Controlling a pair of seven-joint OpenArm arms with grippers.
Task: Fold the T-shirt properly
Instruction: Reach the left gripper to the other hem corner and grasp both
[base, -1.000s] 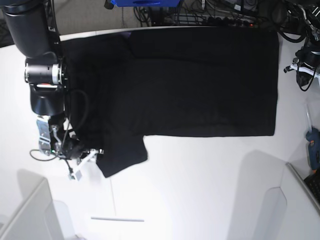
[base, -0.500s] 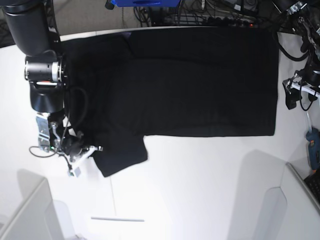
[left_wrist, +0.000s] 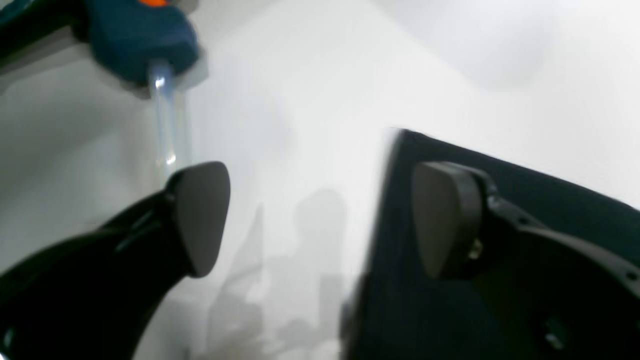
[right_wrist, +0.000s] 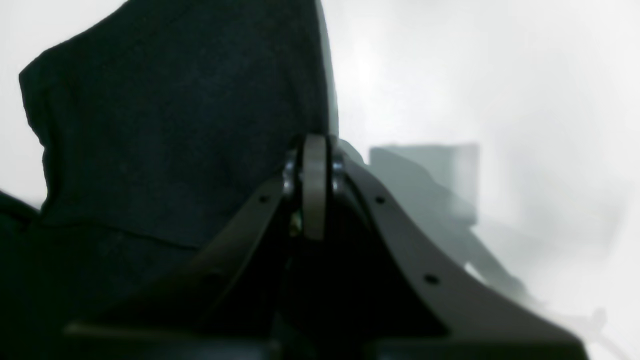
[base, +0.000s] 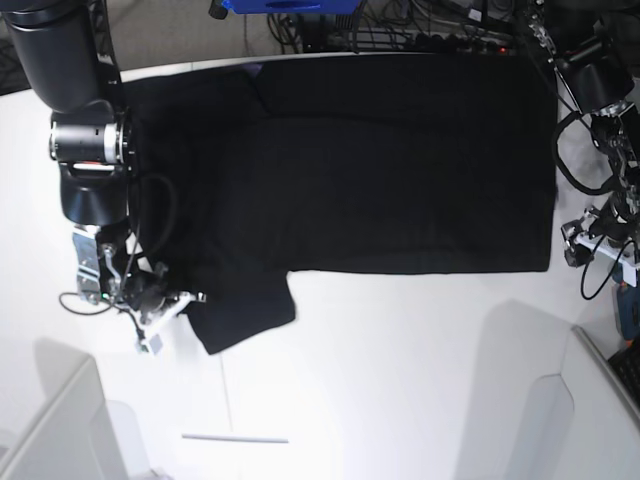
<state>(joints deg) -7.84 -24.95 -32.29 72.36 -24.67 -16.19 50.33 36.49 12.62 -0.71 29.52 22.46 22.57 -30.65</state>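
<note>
Two arms work a black T-shirt (base: 380, 160) spread flat on the white table (base: 400, 380). Right gripper (right_wrist: 315, 190) pinches the sleeve edge; left gripper (left_wrist: 320, 220) hangs wide open astride the hem corner — likely it must close there next.

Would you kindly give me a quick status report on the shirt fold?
Right claw shut on T-shirt sleeve edge. Left claw open at shirt's bottom corner, nothing held. T-shirt flat on table, unfolded. Blue tool near left claw.
</note>
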